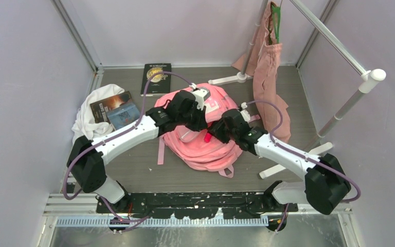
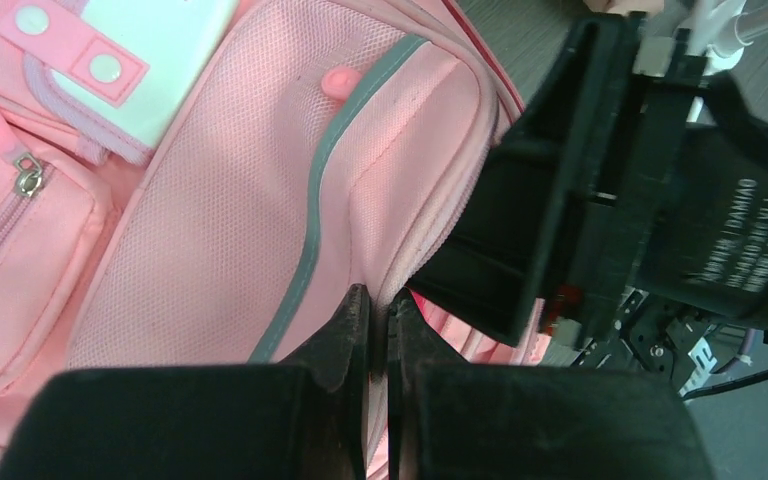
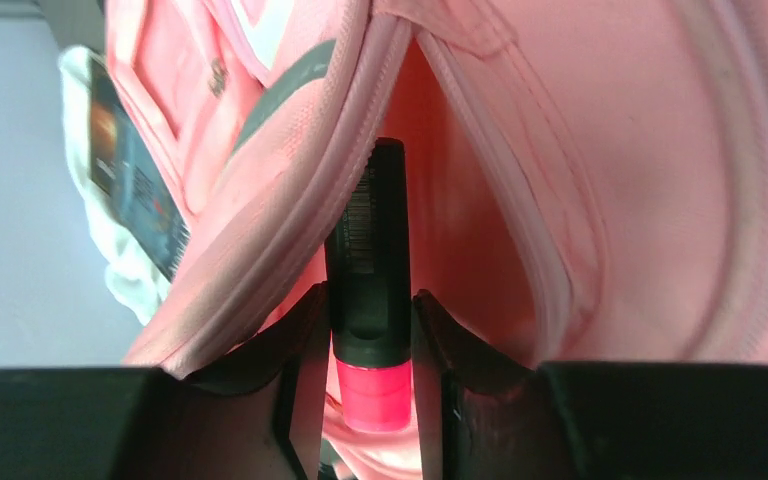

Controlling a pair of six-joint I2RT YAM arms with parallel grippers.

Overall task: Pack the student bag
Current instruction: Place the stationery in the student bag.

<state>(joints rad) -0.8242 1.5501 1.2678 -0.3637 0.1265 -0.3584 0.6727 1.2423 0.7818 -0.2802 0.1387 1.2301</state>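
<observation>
The pink student bag lies in the middle of the table, under both arms. My left gripper is shut on a fold of the bag's zipper edge and holds the opening apart; in the left wrist view pink fabric sits between the fingers. My right gripper is opening around a black highlighter with a pink cap. The pen's black end points into the bag's open pocket. The pink cap shows between the two grippers.
Two books lie on a white cloth at the left. A black book lies at the back. A pair of dusty-pink trousers on a green hanger hangs from a white rack at the right.
</observation>
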